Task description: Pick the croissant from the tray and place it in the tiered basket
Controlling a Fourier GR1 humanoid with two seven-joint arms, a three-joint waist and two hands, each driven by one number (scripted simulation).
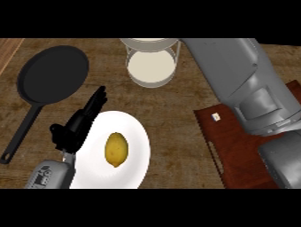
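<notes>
The tiered basket [152,66] stands at the back centre, white and round, with its upper tier [149,43] cut by the view's top. The dark red tray [226,137] lies at the right, mostly covered by my right forearm [245,84]. That forearm reaches up past the basket's right side and its hand is out of view beyond the top. No croissant shows on the tray or anywhere else. My left hand [80,122] rests open at the lower left, fingers straight, beside the white plate.
A white plate [130,128] with a yellow lemon [116,149] sits in front of the basket. A black frying pan [52,75] lies at the left, its handle [21,133] pointing toward me. A small white tag [216,117] lies on the tray.
</notes>
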